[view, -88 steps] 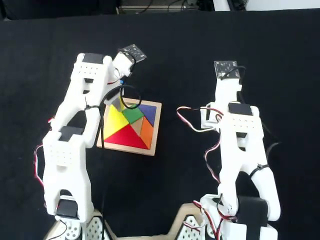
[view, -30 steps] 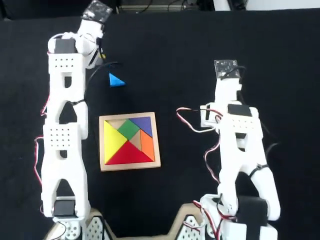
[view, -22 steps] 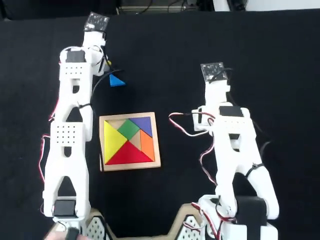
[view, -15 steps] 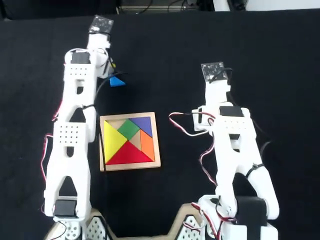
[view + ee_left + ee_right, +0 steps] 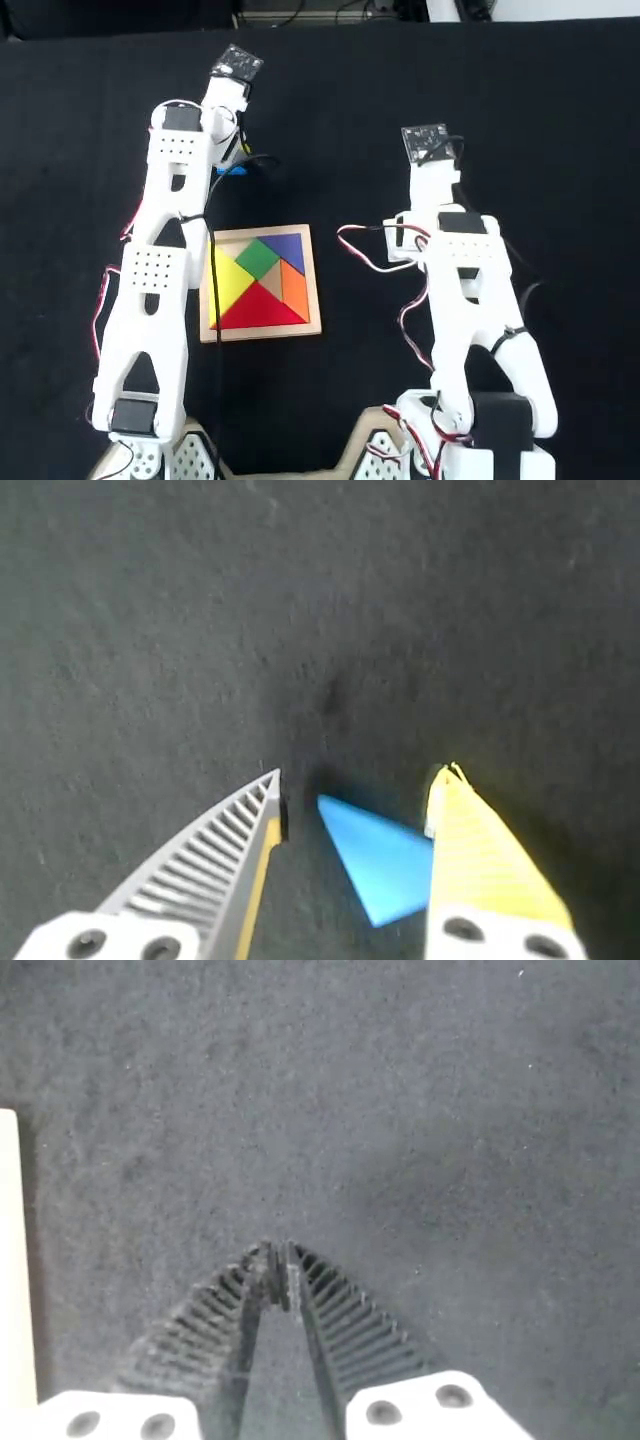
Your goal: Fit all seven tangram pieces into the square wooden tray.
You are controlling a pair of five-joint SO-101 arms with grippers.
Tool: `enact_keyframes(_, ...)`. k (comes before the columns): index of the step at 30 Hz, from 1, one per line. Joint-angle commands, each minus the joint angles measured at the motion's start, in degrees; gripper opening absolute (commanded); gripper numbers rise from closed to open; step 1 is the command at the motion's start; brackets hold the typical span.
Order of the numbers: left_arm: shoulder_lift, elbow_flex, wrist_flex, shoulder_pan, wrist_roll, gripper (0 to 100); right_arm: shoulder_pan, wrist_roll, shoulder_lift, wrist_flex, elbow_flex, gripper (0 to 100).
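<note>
The square wooden tray (image 5: 262,333) lies on the black desk (image 5: 560,150), between the 2 arms and nearer to the left arm (image 5: 165,250). In the tray I see 5 pieces: a yellow triangle (image 5: 226,283), a red triangle (image 5: 258,313), a green square (image 5: 260,258), a violet piece (image 5: 291,249) in the far corner and an orange piece (image 5: 294,285) along the side that faces the right arm (image 5: 465,290). 2 places in the tray show bare wood, 1 small triangle in the middle and 1 at the far corner on the side of the left arm.

A blue triangle (image 5: 385,860) lies flat on the desk outside the tray, beyond its far edge, and in the high view the left arm partly hides it (image 5: 232,170). The left jaws are open and low over the desk, with 1 finger on each side of the blue triangle. The yellow finger (image 5: 480,860) is at the edge of the triangle; I cannot tell if it touches. The grey ribbed finger (image 5: 215,855) stands a little apart from it.

The right jaws are closed with nothing between them, over bare desk beside the tray, whose pale edge (image 5: 8,1260) shows in the right wrist view.
</note>
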Motion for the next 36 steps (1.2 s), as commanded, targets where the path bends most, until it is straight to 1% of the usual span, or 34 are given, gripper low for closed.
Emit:
enact_keyframes(1,0.9,-2.2,-3.3,0.1,-0.2,23,-0.8,0.6,-2.0,-0.9,-0.6,1.1)
enact_keyframes(5,0.5,-2.9,-3.6,-0.1,5.6,24,-0.8,0.6,-2.0,-0.9,-0.6,1.1)
enact_keyframes(10,1.4,-3.9,-3.5,-2.6,5.4,24,-0.8,0.6,-2.0,-0.9,-0.6,1.2)
enact_keyframes(12,2.5,-4.0,-2.7,-4.0,3.2,24,-0.8,0.8,-2.0,-0.9,-0.6,1.2)
enact_keyframes(17,3.2,-6.8,8.5,-6.5,-2.9,24,-0.8,2.4,-2.0,-0.9,-0.4,1.2)
enact_keyframes(21,3.7,-13.3,13.7,-11.3,-4.0,24,-0.8,2.4,-2.0,-0.9,-0.4,1.2)
enact_keyframes(23,3.7,-15.4,18.1,-13.5,-4.7,24,-0.9,2.4,-2.0,-0.9,-0.4,1.2)
enact_keyframes(27,3.2,-15.6,27.4,-15.8,-12.7,23,-0.9,2.5,-2.0,-0.9,-0.4,1.2)
enact_keyframes(28,3.2,-15.6,28.1,-16.3,-13.7,23,-0.9,2.5,-2.0,-0.9,-0.4,1.2)
enact_keyframes(33,2.4,-15.7,27.8,-18.7,-13.9,23,-0.9,2.3,-2.0,-0.8,-0.4,1.2)
enact_keyframes(36,-3.3,-15.6,25.5,-18.6,-13.4,23,-0.9,2.3,-2.0,-0.8,-0.4,1.2)
